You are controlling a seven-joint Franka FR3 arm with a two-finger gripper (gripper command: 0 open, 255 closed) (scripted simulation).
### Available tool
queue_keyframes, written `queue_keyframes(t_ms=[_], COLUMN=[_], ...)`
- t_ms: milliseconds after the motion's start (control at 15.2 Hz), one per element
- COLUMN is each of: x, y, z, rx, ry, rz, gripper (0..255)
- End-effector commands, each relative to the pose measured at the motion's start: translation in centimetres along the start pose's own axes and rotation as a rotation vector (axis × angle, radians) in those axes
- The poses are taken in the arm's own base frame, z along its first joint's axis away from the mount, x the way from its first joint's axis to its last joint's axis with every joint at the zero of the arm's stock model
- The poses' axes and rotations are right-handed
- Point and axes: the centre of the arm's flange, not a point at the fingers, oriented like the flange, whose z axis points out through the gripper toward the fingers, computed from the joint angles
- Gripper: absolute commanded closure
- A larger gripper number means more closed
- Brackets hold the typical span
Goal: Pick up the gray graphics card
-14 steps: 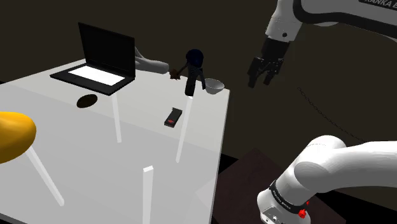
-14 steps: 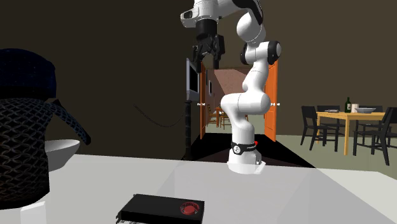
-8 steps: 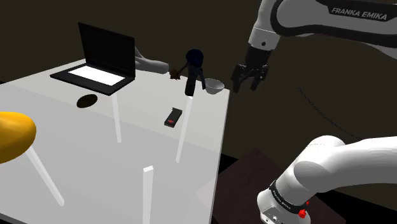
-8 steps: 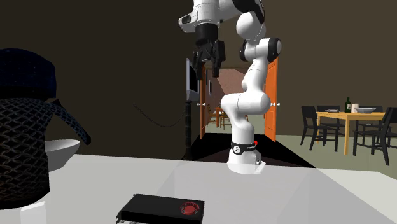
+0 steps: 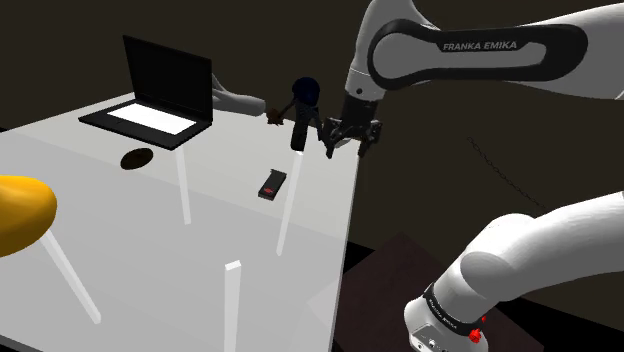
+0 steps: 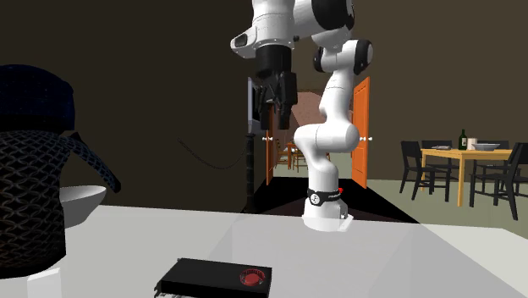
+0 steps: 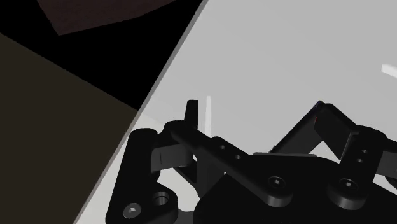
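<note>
Gripper (image 5: pixel 349 145) has swung in toward the table (image 5: pixel 150 235) — jaws wide; next, centre over the dark graphics card (image 5: pixel 273 185), straddle its narrow width.

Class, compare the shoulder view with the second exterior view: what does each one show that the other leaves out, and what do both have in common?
Shoulder view's own: an open black laptop and a dark oval object on the white table, plus a yellow-orange shape at the left edge. Second exterior view's own: orange doors, a yellow dining table with dark chairs and a bottle. Shared: the black graphics card lying flat on the table, the white arm with its black jaws open and holding nothing, and a dark blue figure.
</note>
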Motion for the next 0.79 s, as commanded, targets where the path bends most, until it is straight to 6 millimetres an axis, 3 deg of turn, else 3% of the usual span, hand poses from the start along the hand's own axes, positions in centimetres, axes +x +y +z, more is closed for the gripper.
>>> queue_keyframes(t_ms=[0, 726], x=[1.2, 9.2], y=[-1.8, -10.0], z=[1.5, 10.2], rx=[0.001, -0.001], ry=[0.004, 0.017], rz=[0.049, 0.298], gripper=[0, 0])
